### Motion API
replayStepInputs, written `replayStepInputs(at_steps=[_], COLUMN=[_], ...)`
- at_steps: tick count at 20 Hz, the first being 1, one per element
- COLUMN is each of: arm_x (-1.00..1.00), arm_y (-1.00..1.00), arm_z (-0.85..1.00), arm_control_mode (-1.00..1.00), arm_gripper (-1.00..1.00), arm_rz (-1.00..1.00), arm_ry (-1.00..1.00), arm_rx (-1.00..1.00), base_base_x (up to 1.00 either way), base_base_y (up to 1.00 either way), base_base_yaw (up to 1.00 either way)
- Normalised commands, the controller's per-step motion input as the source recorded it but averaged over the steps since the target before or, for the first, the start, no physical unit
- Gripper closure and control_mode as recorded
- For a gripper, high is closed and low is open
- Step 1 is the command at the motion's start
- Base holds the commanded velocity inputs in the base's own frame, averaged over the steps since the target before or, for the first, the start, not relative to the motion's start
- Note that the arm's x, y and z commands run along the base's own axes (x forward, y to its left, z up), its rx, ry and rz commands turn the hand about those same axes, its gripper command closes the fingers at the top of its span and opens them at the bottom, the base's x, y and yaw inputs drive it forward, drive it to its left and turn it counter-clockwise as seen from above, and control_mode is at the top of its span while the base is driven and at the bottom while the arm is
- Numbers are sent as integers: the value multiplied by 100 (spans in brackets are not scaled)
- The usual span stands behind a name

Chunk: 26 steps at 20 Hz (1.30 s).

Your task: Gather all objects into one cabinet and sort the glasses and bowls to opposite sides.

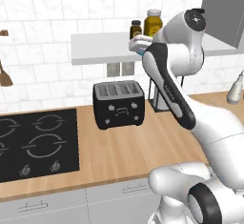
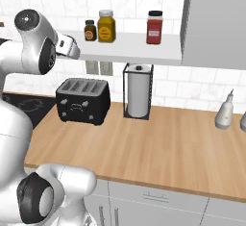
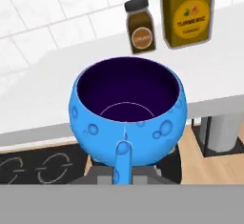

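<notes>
A kitchen — hob [image 1: 35,144], toaster [image 1: 118,105], tiled wall [image 1: 43,23].

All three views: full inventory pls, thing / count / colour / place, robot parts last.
blue mug: 1, bright blue with dark inside, held up at the front edge of the shelf
shelf: 1, pale grey, on the tiled wall
small spice jar: 1, brown with dark lid, on the shelf
turmeric jar: 1, yellow, on the shelf beside the small jar
red jar: 1, red with dark lid, further right on the shelf
toaster: 1, black, on the wooden counter
paper towel holder: 1, black wire frame with white roll, right of the toaster
hob: 1, black, set in the counter
white bottles: 2, counter, far right
pincer: 1, shut on the blue mug
</notes>
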Motion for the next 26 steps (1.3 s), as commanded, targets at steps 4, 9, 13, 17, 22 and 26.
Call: replayStepInputs(at_steps=[4, 9, 13, 17, 22, 26], arm_x=[-100, -100, -100, -99, -78, 0], arm_y=[-13, 0, 0, -18, -16, 0], arm_z=[0, 0, -9, -25, -28, 0], arm_control_mode=[-100, -100, -100, -100, -100, -100], arm_gripper=[100, 100, 100, 100, 100, 100], arm_rz=[30, 9, 0, 1, 0, 0], arm_ry=[-1, 1, 0, 0, 2, 0], arm_rx=[0, -5, -8, -6, -6, -1], base_base_x=[0, 0, 0, 0, 0, 0], base_base_y=[0, 0, 0, 0, 0, 0], base_base_yaw=[0, 0, 0, 0, 0, 0])
